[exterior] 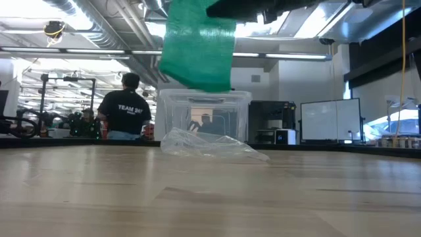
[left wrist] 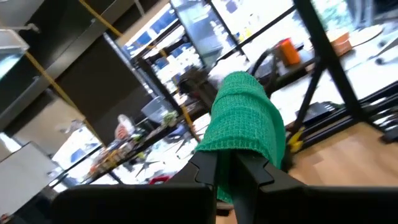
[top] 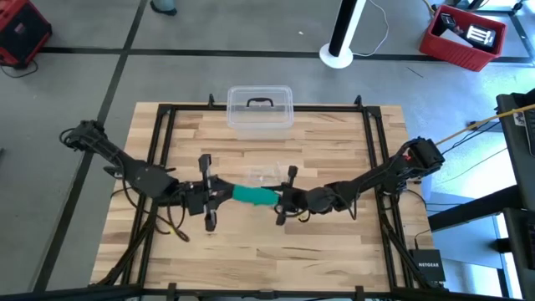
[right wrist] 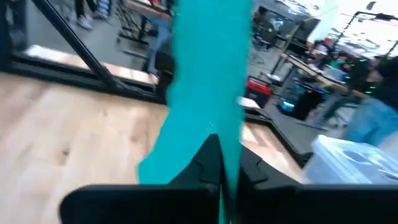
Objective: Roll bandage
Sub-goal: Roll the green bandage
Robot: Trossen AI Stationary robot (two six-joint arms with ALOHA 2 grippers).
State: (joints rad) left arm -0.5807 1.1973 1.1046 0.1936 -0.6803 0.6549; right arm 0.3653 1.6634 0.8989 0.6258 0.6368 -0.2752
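The bandage (top: pixel 253 196) is held in the air above the middle of the table (top: pixel 334 251), between both arms. One end is pinched by the narrow fingers of the left gripper (left wrist: pixel 225 177), and the other end is clamped by the closed right gripper (right wrist: pixel 221 171). A clear plastic wrapper (exterior: pixel 210 145) is seen lying before a transparent box (top: pixel 260 110).

Floor: grey concrete (top: pixel 209 29) crossed by dark lines, seen from above around the table.
Table: pale wooden butcher-block top (top: pixel 251 242) within a black metal frame (top: pixel 163 113).
Red bins: one red crate (top: pixel 462 38) on the floor at the far right, another red case (top: pixel 21 38) at the far left.
White stand: a round white base with an upright post (top: pixel 340 46) beyond the table.
Ceiling: exposed silver ducts (exterior: pixel 85 13) and long strip lights (exterior: pixel 59 51).
Whiteboard: a white board on a stand at the right of the room.
Person: someone in a dark shirt (exterior: pixel 127 108) with their back turned, standing at a far workbench.
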